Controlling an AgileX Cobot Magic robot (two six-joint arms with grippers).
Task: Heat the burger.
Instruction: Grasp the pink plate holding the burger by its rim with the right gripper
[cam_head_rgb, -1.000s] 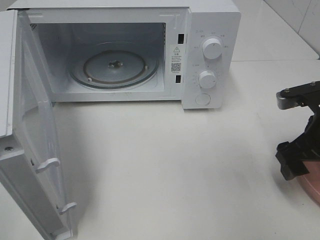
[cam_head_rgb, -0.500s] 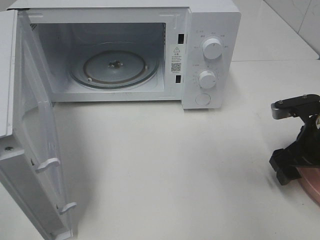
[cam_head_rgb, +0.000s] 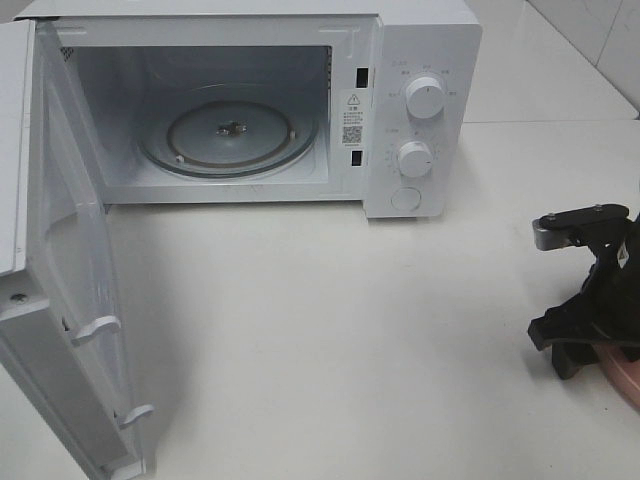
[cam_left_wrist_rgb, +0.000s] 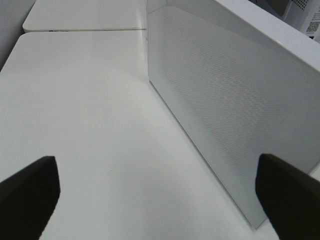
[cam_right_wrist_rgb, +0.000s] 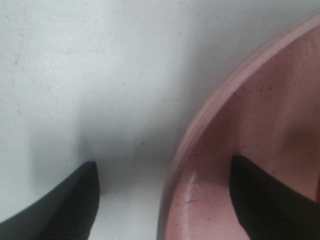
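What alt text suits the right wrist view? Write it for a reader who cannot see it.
The open right end effector straddles the rim of a pink plate, one black finger over the white table and the other over the plate's inside. The close view is slightly blurred.

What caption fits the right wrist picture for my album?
Open right gripper straddling the rim of the pink plate on the white table.

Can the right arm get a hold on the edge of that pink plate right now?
Probably yes: its fingers straddle the pink plate at its rim, one outside, one inside, nothing else between.
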